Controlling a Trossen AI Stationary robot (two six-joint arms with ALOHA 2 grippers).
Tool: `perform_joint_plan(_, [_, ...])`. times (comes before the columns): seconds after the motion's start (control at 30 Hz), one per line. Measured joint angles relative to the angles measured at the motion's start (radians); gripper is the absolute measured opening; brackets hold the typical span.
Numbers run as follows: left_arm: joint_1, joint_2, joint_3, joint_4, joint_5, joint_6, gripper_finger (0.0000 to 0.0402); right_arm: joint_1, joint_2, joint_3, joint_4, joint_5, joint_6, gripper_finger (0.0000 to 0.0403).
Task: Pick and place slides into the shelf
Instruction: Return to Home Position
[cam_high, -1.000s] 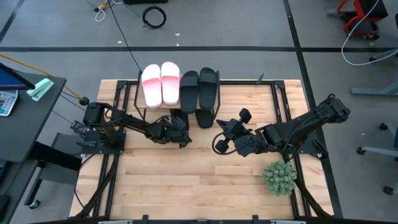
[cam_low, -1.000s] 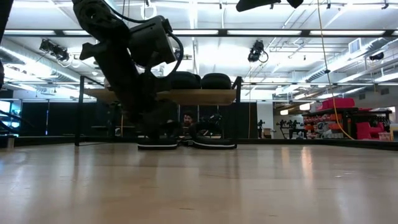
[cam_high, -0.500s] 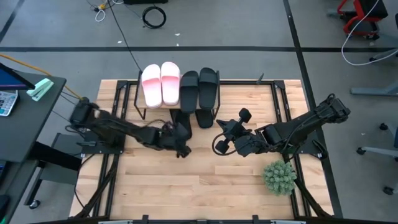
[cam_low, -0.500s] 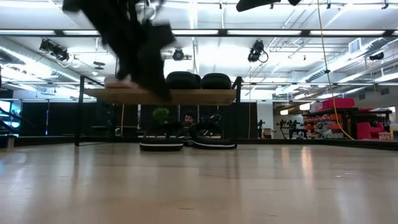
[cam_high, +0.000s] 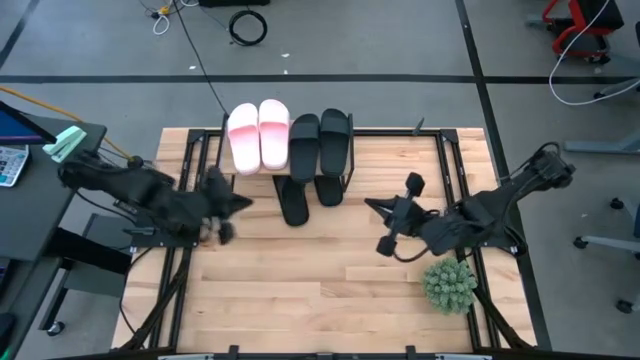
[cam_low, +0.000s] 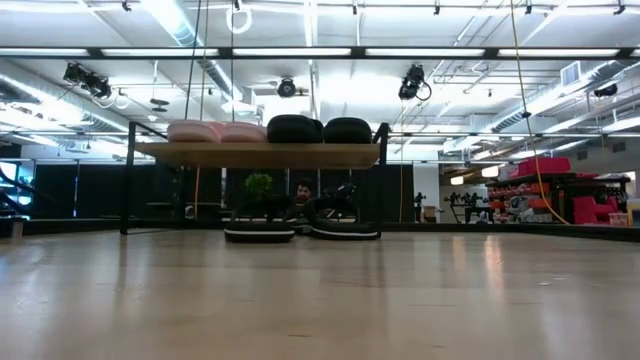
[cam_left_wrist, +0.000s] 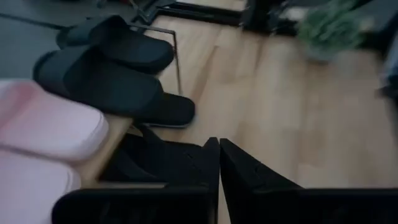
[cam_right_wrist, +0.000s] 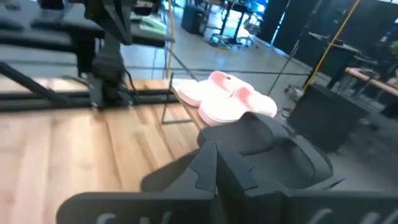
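Note:
The shelf (cam_high: 290, 165) stands at the table's far middle. Two pale pink slides (cam_high: 258, 134) and two black broad-band slides (cam_high: 319, 133) lie side by side on its top board. Two thin black flip-flops (cam_high: 292, 200) (cam_high: 328, 188) lie flat on the tabletop under the board, their near ends sticking out toward me. In the low view the flip-flops (cam_low: 260, 233) (cam_low: 343, 230) sit beneath the board. My left gripper (cam_high: 226, 206) is shut and empty, left of the shelf. My right gripper (cam_high: 392, 226) is shut and empty, right of the flip-flops.
A spiky green plant ball (cam_high: 448, 284) sits on the table near its right near corner, just beside my right arm. Black metal frame rails (cam_high: 190, 180) run along both table sides. Bare slatted wood (cam_high: 320, 290) spreads across the near half.
My left arm has drawn back from the shelf's front toward the table's left edge, uncovering the left flip-flop that now lies under the board. My right gripper has shifted a little toward the table's right edge.

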Motion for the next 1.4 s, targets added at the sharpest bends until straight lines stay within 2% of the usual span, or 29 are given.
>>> perform_joint_plan(0.1, [-0.034,-0.108,0.010,-0.081,0.001,-0.103,0.0028,0.017,-0.039,0.000,-0.052,-0.029,0.079,0.0007])
perform_joint_plan(0.23, [-0.103,-0.239,0.009,-0.144,-0.005,-0.151,0.0037,0.050,-0.101,-0.001,-0.239,-0.081,0.199,0.0007])
perform_joint_plan(0.33, [-0.142,-0.327,-0.011,-0.116,-0.024,-0.112,0.0039,0.077,-0.151,-0.010,-0.323,-0.077,0.319,0.0007])
perform_joint_plan(0.43, [-0.160,-0.428,-0.101,-0.027,-0.062,-0.017,0.0035,0.098,-0.189,-0.072,-0.302,-0.070,0.325,0.0007])
perform_joint_plan(0.57, [-0.163,-0.589,-0.314,0.156,-0.051,0.010,0.0029,0.112,-0.266,-0.244,-0.118,-0.110,0.327,0.0007])
perform_joint_plan(0.67, [-0.163,-0.713,-0.494,0.296,0.043,-0.008,0.0024,0.111,-0.336,-0.425,0.146,-0.269,0.270,0.0007])
perform_joint_plan(0.8, [-0.163,-0.842,-0.699,0.511,0.174,0.001,0.0024,0.100,-0.406,-0.681,0.602,-0.529,0.082,0.0007])
perform_joint_plan(0.87, [-0.162,-0.893,-0.769,0.576,0.191,0.003,0.0027,0.089,-0.443,-0.776,0.740,-0.574,0.042,0.0007])
perform_joint_plan(1.0, [-0.163,-0.986,-0.817,0.569,0.193,0.005,0.0034,0.059,-0.547,-0.897,0.792,-0.576,0.081,0.0007])
perform_joint_plan(1.1, [-0.162,-0.984,-0.806,0.568,0.194,0.050,0.0036,0.049,-0.631,-0.949,0.798,-0.576,0.107,0.0007])
perform_joint_plan(1.2, [-0.162,-0.982,-0.803,0.585,0.186,0.080,0.0033,0.050,-0.710,-0.984,0.791,-0.583,0.052,0.0007])
perform_joint_plan(1.4, [-0.161,-0.981,-0.808,0.580,0.184,0.058,0.0023,0.050,-0.864,-0.999,0.677,-0.590,0.029,0.0007])
